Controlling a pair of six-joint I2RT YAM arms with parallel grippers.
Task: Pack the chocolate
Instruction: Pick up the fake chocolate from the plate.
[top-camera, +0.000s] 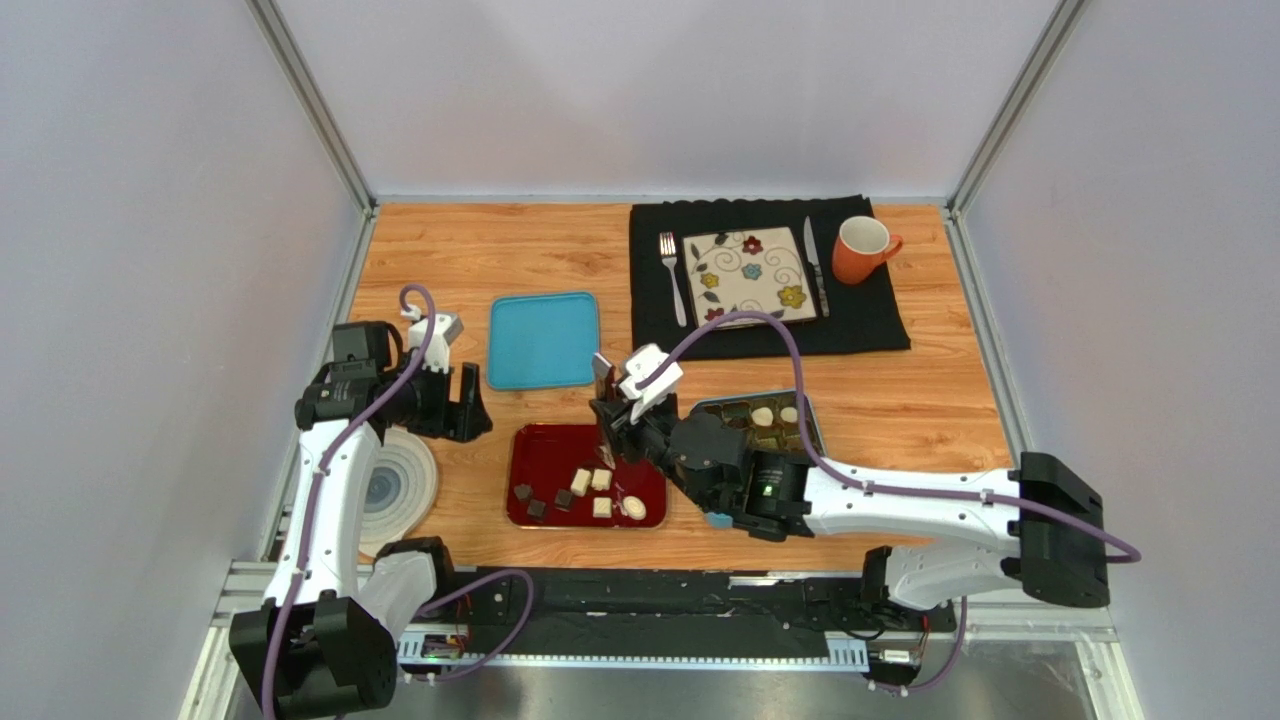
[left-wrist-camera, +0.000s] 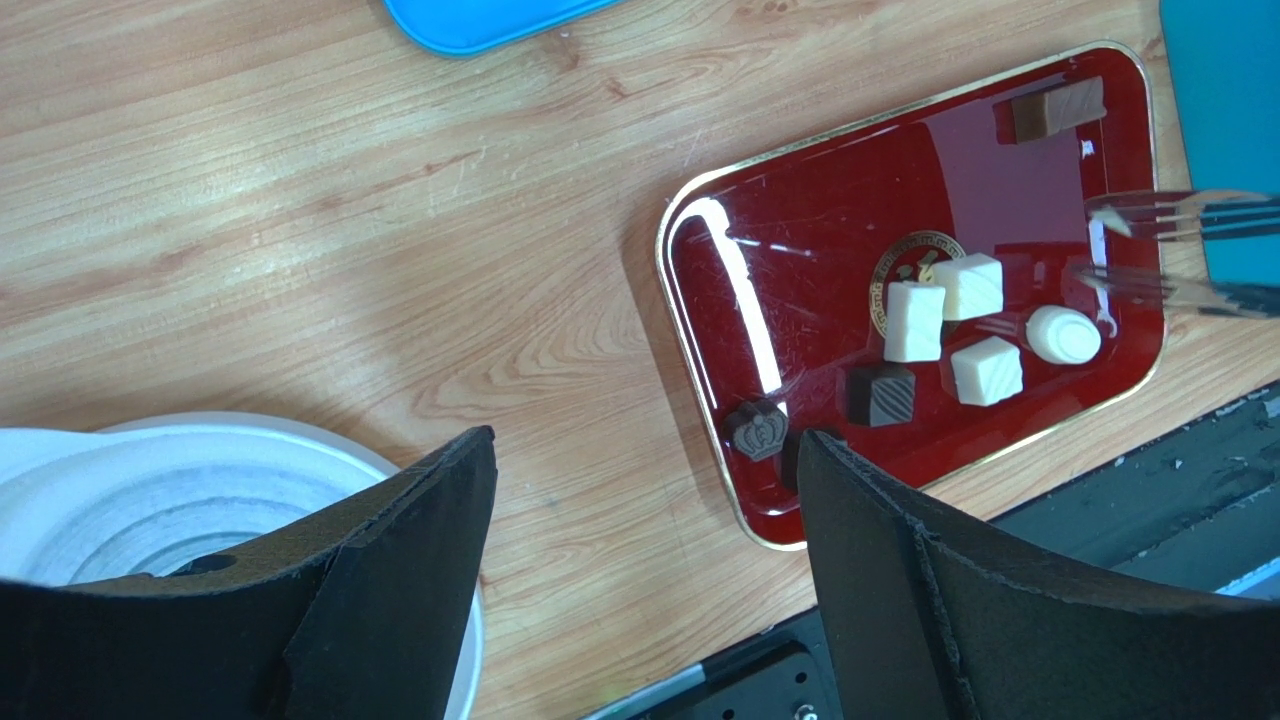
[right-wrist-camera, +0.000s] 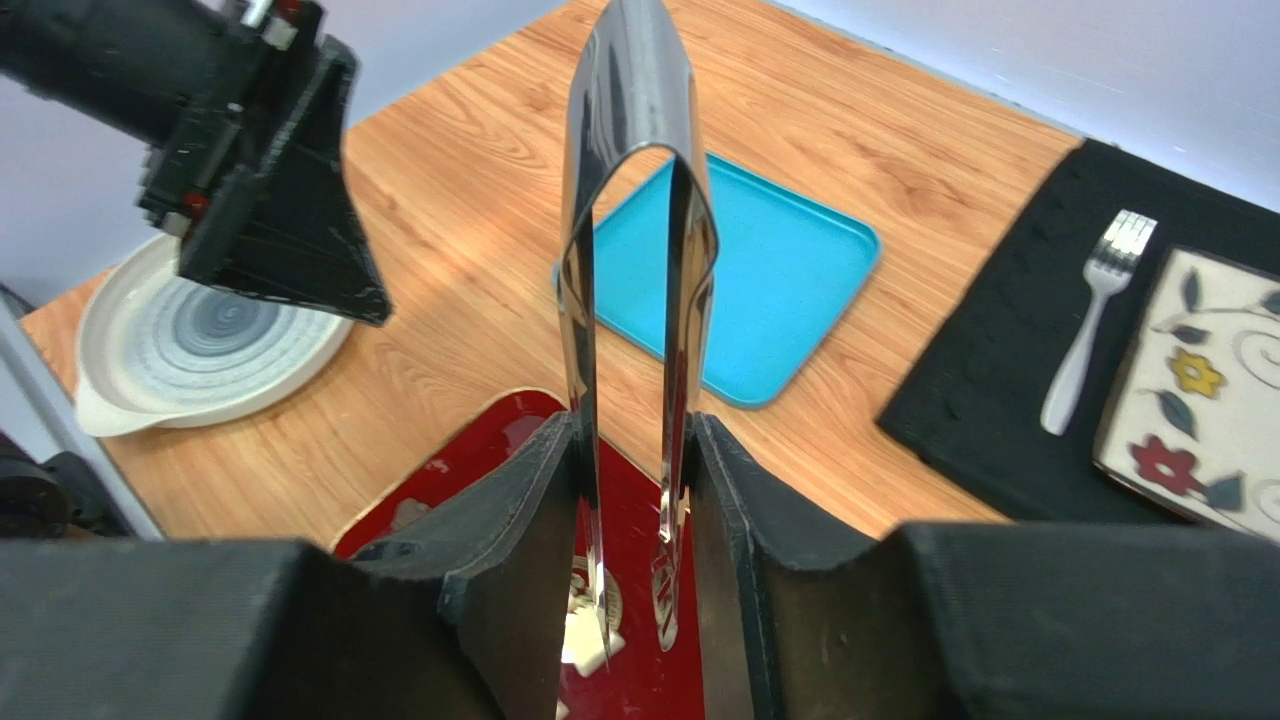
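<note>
Several chocolates, white cubes (left-wrist-camera: 914, 321), a white oval (left-wrist-camera: 1062, 333) and dark pieces (left-wrist-camera: 881, 395), lie on a red tray (top-camera: 541, 450); the tray also shows in the left wrist view (left-wrist-camera: 812, 225). More chocolates (top-camera: 763, 416) sit in a blue-rimmed box (top-camera: 807, 405) with a dark gold inside, partly hidden by my right arm. My right gripper (top-camera: 624, 405) is shut on metal tongs (right-wrist-camera: 639, 300), held upright over the red tray (right-wrist-camera: 451, 480), tips slightly apart above a white piece (right-wrist-camera: 583, 638). My left gripper (top-camera: 458, 405) is open and empty left of the red tray, and it also shows in its own wrist view (left-wrist-camera: 646, 465).
A blue tray (top-camera: 544, 339) lies behind the red one. A white-grey plate (top-camera: 398, 488) sits at the near left. At the back right, a black placemat (top-camera: 872, 323) carries a flowered square plate (top-camera: 750, 276), fork (top-camera: 672, 278), knife (top-camera: 813, 266) and orange mug (top-camera: 861, 249).
</note>
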